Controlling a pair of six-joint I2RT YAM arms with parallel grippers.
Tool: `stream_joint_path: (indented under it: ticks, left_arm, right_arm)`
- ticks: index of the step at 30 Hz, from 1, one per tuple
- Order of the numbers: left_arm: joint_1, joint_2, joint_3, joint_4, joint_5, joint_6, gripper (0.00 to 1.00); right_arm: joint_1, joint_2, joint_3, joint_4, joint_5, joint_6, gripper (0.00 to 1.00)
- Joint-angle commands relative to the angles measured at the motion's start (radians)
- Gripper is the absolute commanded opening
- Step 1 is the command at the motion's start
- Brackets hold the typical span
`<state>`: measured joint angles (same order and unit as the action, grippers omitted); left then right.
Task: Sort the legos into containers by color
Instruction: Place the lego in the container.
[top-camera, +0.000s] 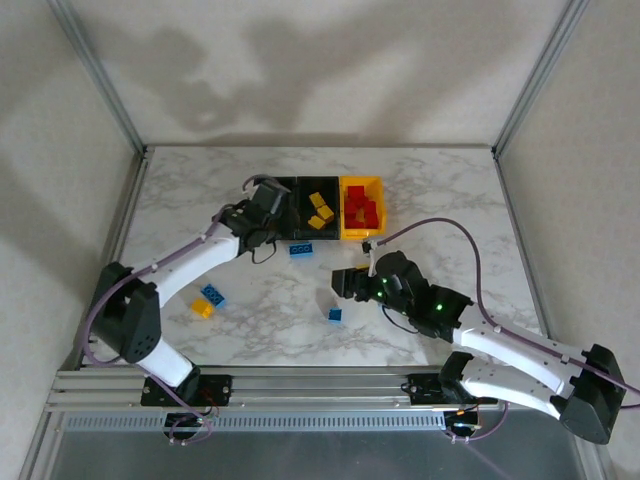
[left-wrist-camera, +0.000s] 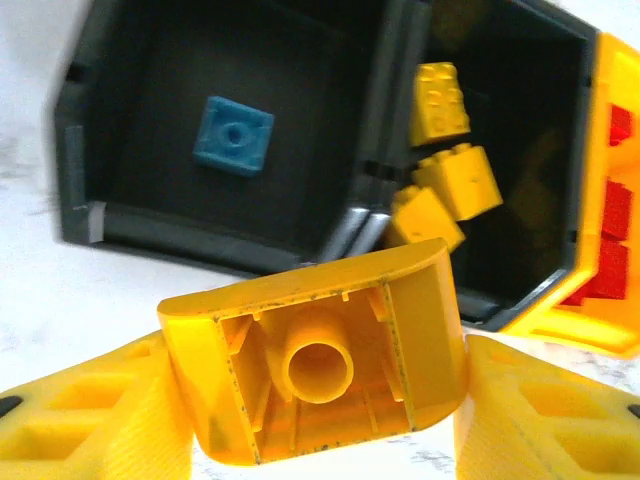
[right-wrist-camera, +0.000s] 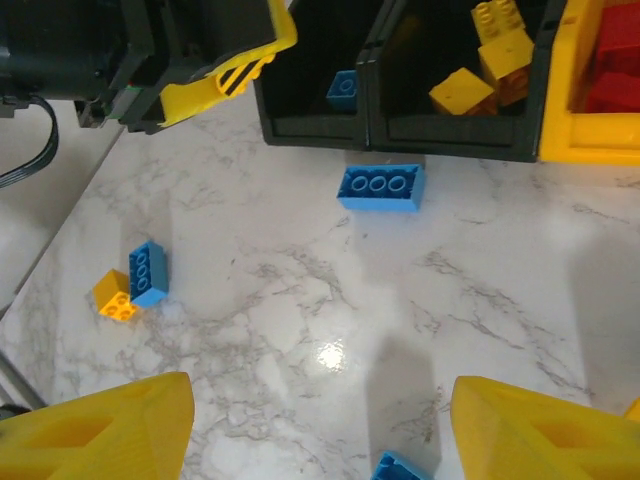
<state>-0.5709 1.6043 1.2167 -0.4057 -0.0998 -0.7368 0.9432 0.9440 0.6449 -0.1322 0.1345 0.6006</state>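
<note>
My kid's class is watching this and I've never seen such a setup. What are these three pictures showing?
Two robot arms sit on a marble table. The overhead view shows both; the other two come from cameras on each wrist.

At the back stand three joined bins: the left black bin holds a blue brick, the middle black bin holds yellow bricks, and the yellow bin holds red bricks.

The left gripper is clamped on a yellow brick, near the bins. The right gripper is open, holding nothing. Loose blue bricks and a small yellow one remain on the table.
</note>
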Motion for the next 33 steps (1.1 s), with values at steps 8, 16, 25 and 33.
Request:
stream_joint_path:
  ticks: [8, 16, 25, 33]
  left_arm:
    - [-0.053, 0.262, 0.282, -0.033, 0.020, 0.002, 0.55]
    - [-0.029, 0.493, 0.504, -0.087, 0.017, 0.025, 0.55]
    - [-0.006, 0.580, 0.615, -0.128, 0.010, 0.028, 0.66]
    - [-0.013, 0.545, 0.593, -0.125, 0.004, 0.029, 0.73]
  right_arm:
    - [-0.069, -0.006, -0.008, -0.018, 0.017, 0.025, 0.69]
    - [-0.084, -0.049, -0.018, -0.049, 0.025, 0.030, 0.69]
    - [-0.095, -0.068, -0.028, -0.061, 0.023, 0.031, 0.69]
    - [-0.100, -0.049, -0.024, -0.047, 0.012, 0.025, 0.69]
